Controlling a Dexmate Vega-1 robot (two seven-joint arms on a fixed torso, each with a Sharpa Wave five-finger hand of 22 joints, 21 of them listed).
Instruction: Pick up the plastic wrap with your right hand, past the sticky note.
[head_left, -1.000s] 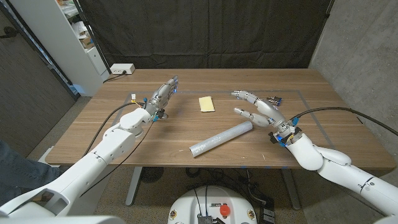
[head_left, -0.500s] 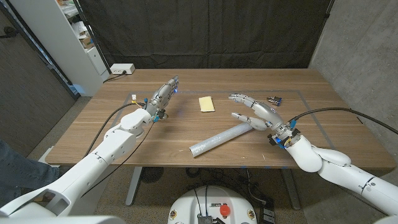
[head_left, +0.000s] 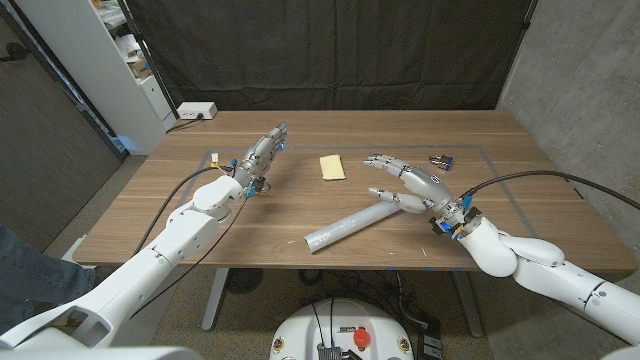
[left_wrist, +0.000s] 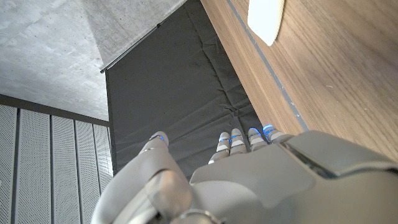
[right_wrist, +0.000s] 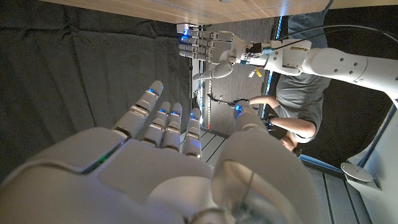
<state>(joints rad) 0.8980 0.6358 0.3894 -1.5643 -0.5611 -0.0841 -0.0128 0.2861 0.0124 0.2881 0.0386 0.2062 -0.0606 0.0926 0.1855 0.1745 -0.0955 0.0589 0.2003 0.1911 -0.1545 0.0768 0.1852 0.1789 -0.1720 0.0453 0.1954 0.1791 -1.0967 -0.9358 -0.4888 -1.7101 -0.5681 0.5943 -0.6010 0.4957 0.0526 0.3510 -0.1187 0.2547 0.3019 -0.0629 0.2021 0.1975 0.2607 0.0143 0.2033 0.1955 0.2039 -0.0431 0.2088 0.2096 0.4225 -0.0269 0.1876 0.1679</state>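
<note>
The long grey roll of plastic wrap (head_left: 355, 225) lies diagonally on the wooden surface (head_left: 250, 215), its upper end just under the right hand (head_left: 412, 185), whose fingers (head_left: 385, 161) are spread wide and hold nothing. The yellow sticky note (head_left: 331, 166) lies beyond the fingertips. Closing on that very end, the fingers could tip or roll the tube away. The left hand (head_left: 262, 155) holds nothing, fingers straight.

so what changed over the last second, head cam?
The right hand drew back toward the table's near edge and lowered over the upper end of the plastic wrap roll, fingers spread; no grasp yet. The roll, the sticky note, the binder clip and the left hand stayed put.
</note>
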